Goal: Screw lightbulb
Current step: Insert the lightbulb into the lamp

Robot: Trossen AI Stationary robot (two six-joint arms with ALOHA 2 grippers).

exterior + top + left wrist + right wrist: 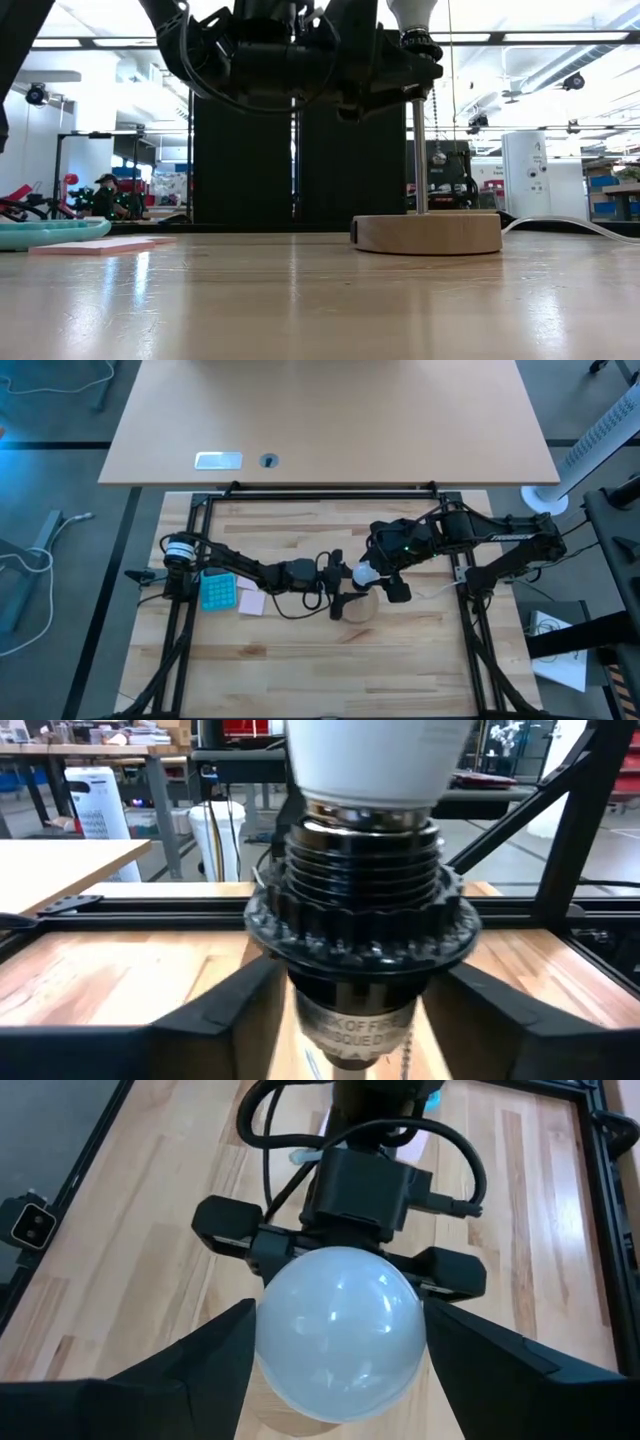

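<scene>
Left gripper (338,582) reaches in from the left w/ fingers closing on the black socket (362,935); the lightbulb (338,1328) sits upright in it, above the round wooden base (427,233) mid-worktop. Right gripper (340,1342) pinches the bulb's smooth globe: likely light, slippery, fragile, so hold around its widest part. Pale wood worktop (300,670); bright workshop behind.

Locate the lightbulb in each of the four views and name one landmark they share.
High view: the lightbulb is a white spot at table centre, between both grippers.
Low view: top edge, right of centre, above the thin post.
Left wrist view: top centre, seated in the black socket.
Right wrist view: large white globe, centre.
Shared landmark: the black socket, though the bulb hides it in the right wrist view.
</scene>
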